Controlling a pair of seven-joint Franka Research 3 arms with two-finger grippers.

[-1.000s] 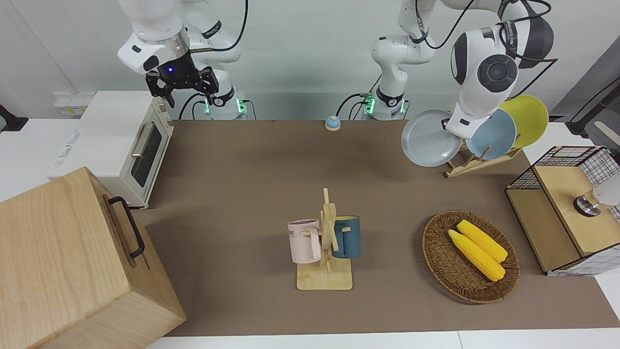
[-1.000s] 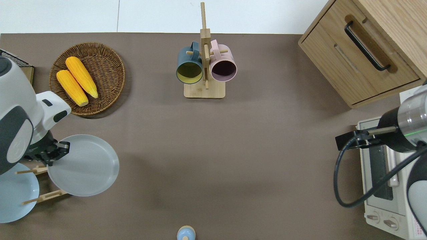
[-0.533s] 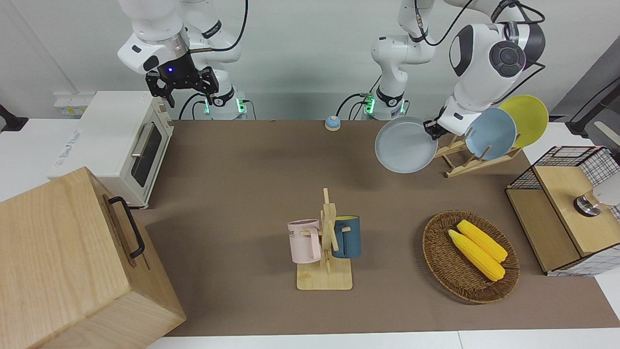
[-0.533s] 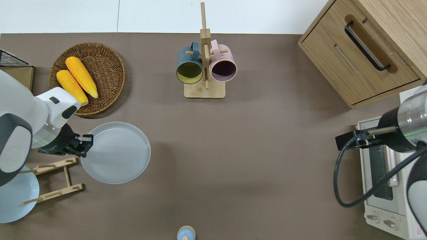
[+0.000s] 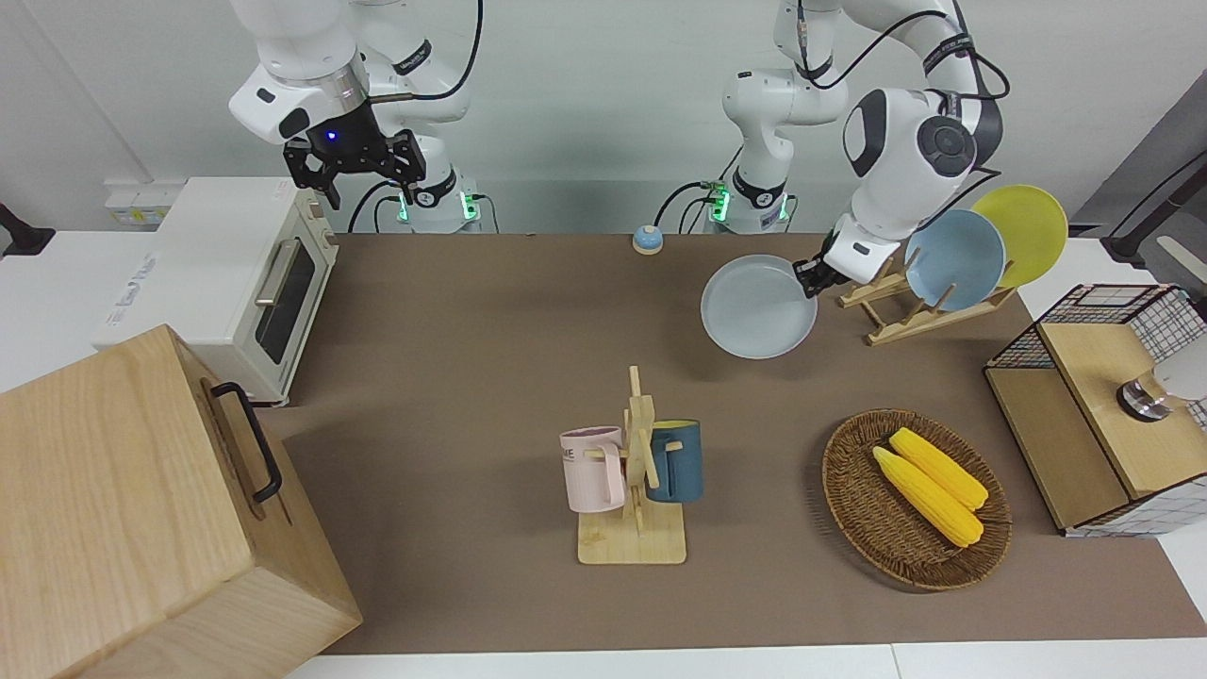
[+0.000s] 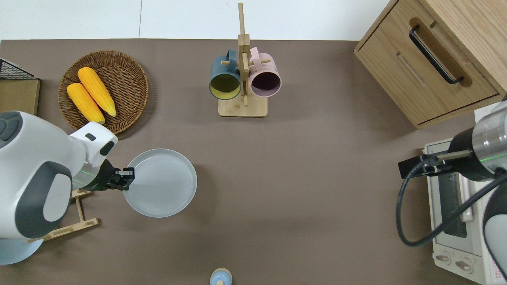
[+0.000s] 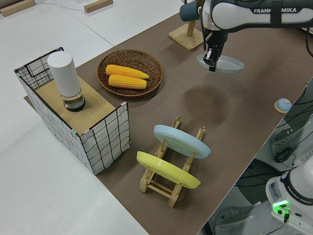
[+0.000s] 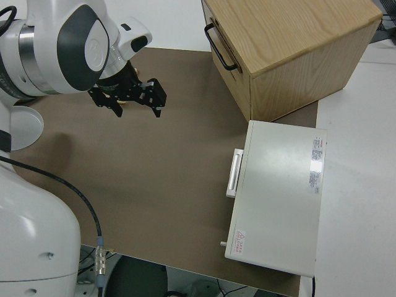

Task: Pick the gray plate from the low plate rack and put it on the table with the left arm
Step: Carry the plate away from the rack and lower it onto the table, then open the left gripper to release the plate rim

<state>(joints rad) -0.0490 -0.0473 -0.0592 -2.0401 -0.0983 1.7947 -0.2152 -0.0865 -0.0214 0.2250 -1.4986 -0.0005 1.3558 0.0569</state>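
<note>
My left gripper (image 5: 809,278) (image 6: 127,177) (image 7: 212,61) is shut on the rim of the gray plate (image 5: 759,306) (image 6: 160,183) (image 7: 221,63). It holds the plate nearly level, face up, over bare table (image 6: 297,178). The plate is clear of the low plate rack (image 5: 919,321) (image 6: 63,230) (image 7: 171,183), on the side toward the table's middle. The rack's slot nearest the middle stands empty. A blue plate (image 5: 954,259) (image 7: 181,141) and a yellow plate (image 5: 1023,231) (image 7: 166,170) lean in the rack. The right arm is parked, its gripper (image 5: 354,165) (image 8: 133,99) open.
A mug stand (image 5: 636,471) with a pink and a blue mug stands mid-table. A wicker basket (image 5: 853,509) holds two corn cobs. A wire crate (image 5: 1113,405) sits at the left arm's end, a toaster oven (image 5: 236,283) and a wooden cabinet (image 5: 141,509) at the right arm's end.
The left gripper has carried the gray plate off the rack toward the table's middle, turning it from slanted to nearly level and lowering it. The right arm has not moved.
</note>
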